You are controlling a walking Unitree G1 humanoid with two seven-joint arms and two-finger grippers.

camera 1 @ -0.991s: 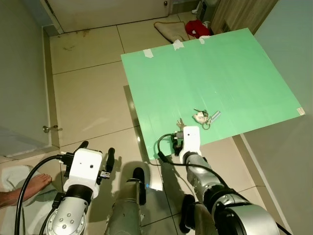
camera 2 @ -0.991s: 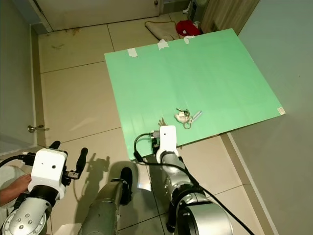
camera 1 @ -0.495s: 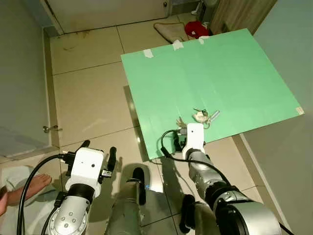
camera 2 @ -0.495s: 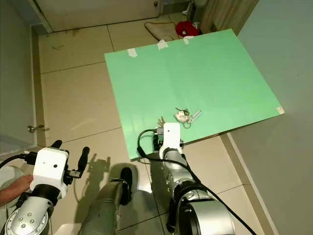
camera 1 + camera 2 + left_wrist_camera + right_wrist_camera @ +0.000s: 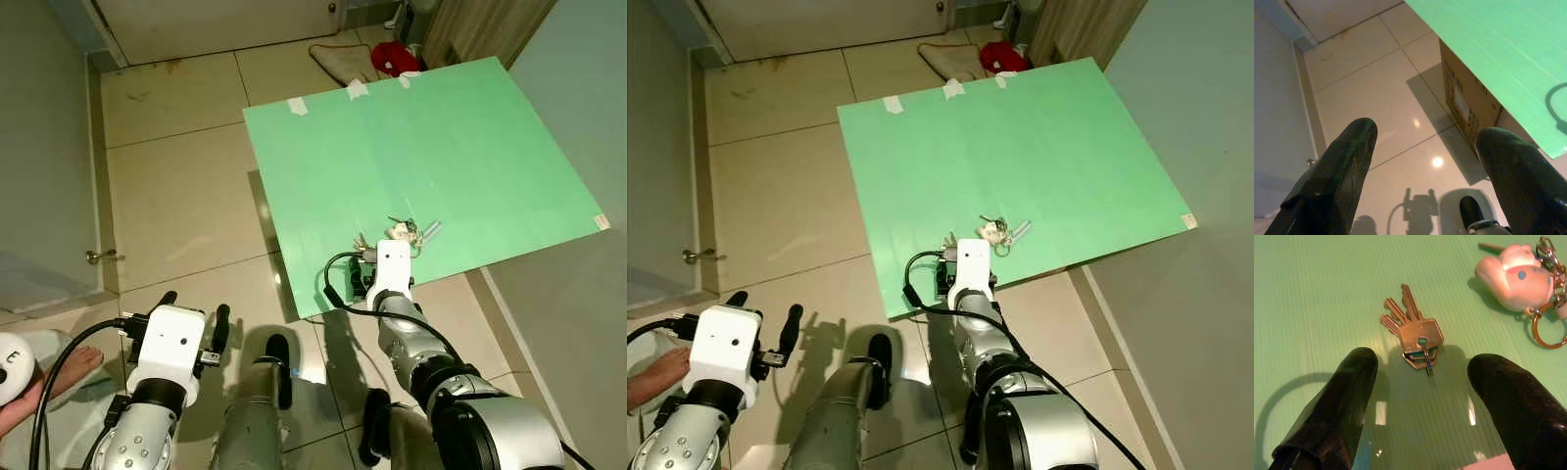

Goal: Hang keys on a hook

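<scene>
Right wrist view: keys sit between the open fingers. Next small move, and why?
Probably lower the right gripper straight onto the bunch of keys and close. The fingers are open and apart from it, the keys lie flat on the green board, and the pink keychain figure sits off to the side.

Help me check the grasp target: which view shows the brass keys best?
The right wrist view: the brass keys lie fanned on the green board, just ahead of the open right pincer. In the head views they are a small glint beside that wrist.
</scene>
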